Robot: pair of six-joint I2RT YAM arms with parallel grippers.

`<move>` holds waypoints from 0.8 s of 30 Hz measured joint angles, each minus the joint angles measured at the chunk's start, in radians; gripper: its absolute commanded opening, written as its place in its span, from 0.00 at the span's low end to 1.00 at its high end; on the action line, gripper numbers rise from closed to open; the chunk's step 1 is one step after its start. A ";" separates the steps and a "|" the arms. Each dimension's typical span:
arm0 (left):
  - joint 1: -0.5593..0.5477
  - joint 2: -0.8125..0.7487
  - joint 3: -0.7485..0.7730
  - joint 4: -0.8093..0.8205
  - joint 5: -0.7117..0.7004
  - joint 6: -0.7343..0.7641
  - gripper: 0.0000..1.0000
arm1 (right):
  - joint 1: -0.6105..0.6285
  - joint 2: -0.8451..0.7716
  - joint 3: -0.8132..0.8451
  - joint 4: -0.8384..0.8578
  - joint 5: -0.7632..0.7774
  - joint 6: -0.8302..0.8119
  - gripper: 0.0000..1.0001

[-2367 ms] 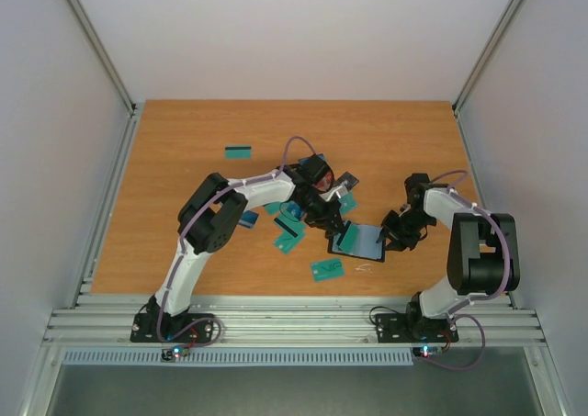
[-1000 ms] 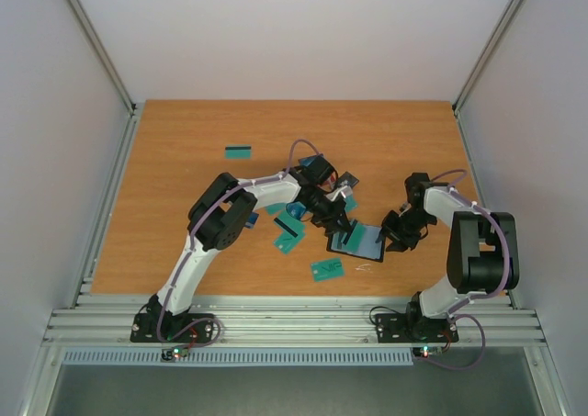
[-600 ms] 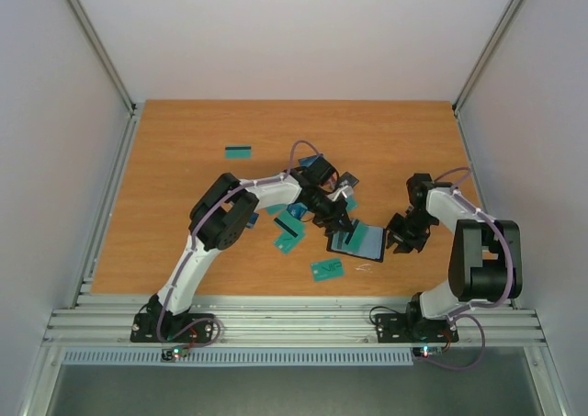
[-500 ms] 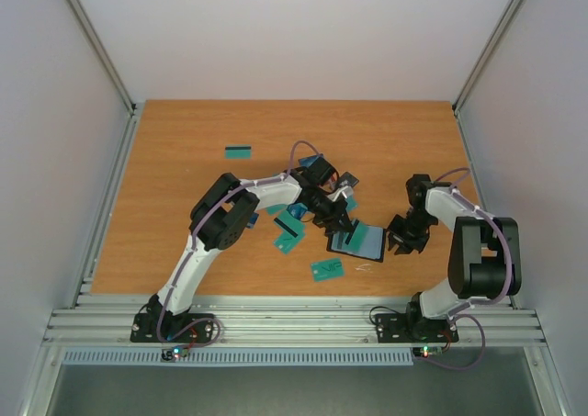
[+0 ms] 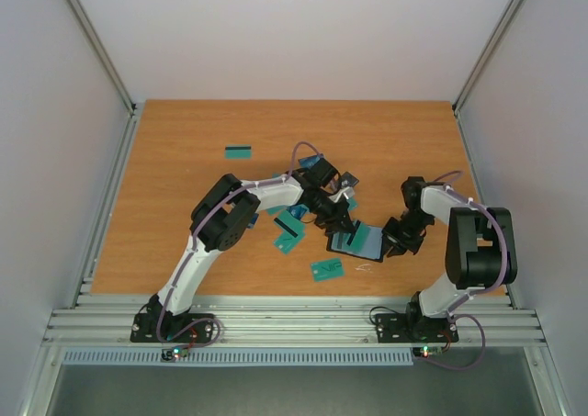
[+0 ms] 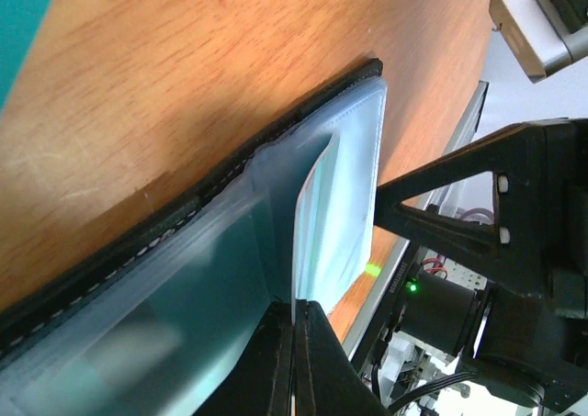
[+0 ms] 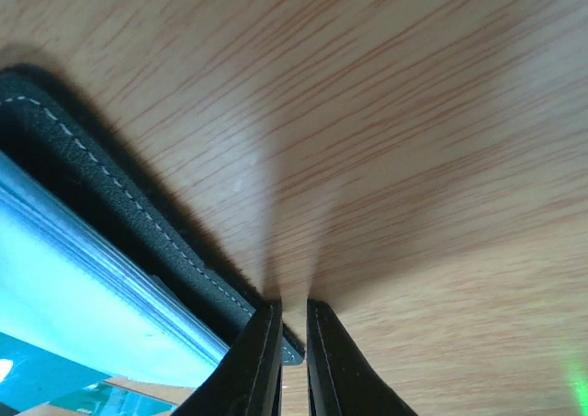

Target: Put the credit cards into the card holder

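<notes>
Your left gripper (image 6: 294, 310) is clamped on a clear inner sleeve (image 6: 335, 223) of the black folding card holder (image 5: 360, 242) lying open on the wooden table (image 5: 184, 177), teal plastic cards (image 5: 288, 241) scattered to its left, while your right gripper (image 7: 292, 310) has its jaws a slit apart at the holder's right edge, and whether they grip it you cannot tell.

Bright even light, wrist cams sharp

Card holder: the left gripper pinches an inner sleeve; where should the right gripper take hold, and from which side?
Likely best: grip the card holder by its black stitched edge near the right corner, coming in low from the right. It lies open and flat, the left gripper occupies the sleeve side, and this thin free edge lies right beside the right gripper.
</notes>
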 measured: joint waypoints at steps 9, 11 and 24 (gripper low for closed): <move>-0.010 0.000 -0.015 0.049 -0.016 -0.049 0.00 | 0.037 -0.006 -0.035 0.019 -0.107 0.006 0.11; -0.010 0.000 -0.021 0.056 -0.019 -0.054 0.00 | 0.042 -0.012 -0.045 0.028 -0.129 0.011 0.11; -0.012 0.000 -0.031 0.065 -0.023 -0.038 0.00 | 0.052 -0.029 -0.054 0.037 -0.126 0.014 0.11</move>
